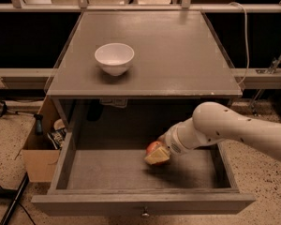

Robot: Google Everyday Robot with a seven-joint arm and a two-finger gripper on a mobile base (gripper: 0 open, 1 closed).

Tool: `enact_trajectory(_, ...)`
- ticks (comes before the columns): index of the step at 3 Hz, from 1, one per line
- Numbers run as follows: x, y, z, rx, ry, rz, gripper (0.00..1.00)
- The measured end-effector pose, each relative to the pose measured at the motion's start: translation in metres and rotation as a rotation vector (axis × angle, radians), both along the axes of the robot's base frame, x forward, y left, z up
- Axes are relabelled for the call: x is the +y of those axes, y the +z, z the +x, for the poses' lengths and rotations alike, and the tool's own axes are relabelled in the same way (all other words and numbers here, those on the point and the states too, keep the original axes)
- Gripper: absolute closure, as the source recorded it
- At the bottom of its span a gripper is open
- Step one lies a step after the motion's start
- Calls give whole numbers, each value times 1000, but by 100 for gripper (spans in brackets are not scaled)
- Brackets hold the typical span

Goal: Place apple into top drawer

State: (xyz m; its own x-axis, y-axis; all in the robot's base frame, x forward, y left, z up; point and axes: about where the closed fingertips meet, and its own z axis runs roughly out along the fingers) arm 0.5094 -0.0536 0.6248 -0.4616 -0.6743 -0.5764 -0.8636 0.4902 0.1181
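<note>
The single white arm [239, 131] enters from the right edge and slopes down and leftward, its thick rounded forearm narrowing to a ringed wrist [180, 140]. At its end the tool [155, 153] sits low inside the open top drawer [131, 203], right of the middle, pointing left and slightly downward. Its tan fingers [158, 157] are opening around the apple [153, 147], one finger lying across the front.
</note>
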Motion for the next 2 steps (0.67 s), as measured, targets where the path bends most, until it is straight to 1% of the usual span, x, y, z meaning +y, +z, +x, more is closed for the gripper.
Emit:
enact_trajectory(1, 0, 0, 0, 0, 0, 0, 0)
enact_trajectory(2, 0, 0, 0, 0, 0, 0, 0)
